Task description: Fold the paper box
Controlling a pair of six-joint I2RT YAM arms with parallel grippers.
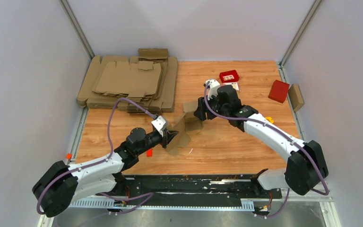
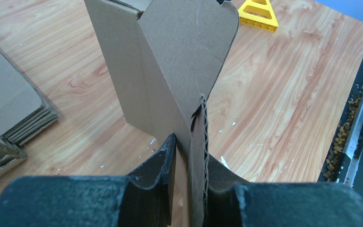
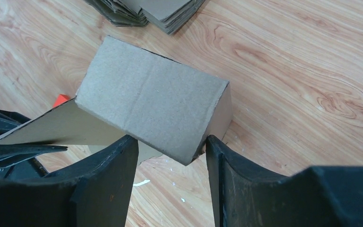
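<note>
The paper box (image 1: pixel 187 124) is a half-formed brown cardboard piece held above the table's middle, between my two grippers. My left gripper (image 1: pixel 172 138) is shut on one of its flaps; in the left wrist view the flap edge (image 2: pixel 199 142) stands pinched between the jaws of that gripper (image 2: pixel 189 151), and the box body (image 2: pixel 170 61) rises beyond. My right gripper (image 1: pixel 199 112) is open at the box's far end. In the right wrist view the gripper (image 3: pixel 169 142) straddles a lower corner of the box (image 3: pixel 151 104), both fingertips touching it.
A pile of flat cardboard blanks (image 1: pixel 130 82) lies at the back left. Two small red boxes (image 1: pixel 229 75) (image 1: pixel 279 91) and a small brown box (image 1: pixel 296 97) sit at the back right. A yellow triangle (image 2: pixel 258 14) and a small orange piece (image 1: pixel 149 152) lie on the wood.
</note>
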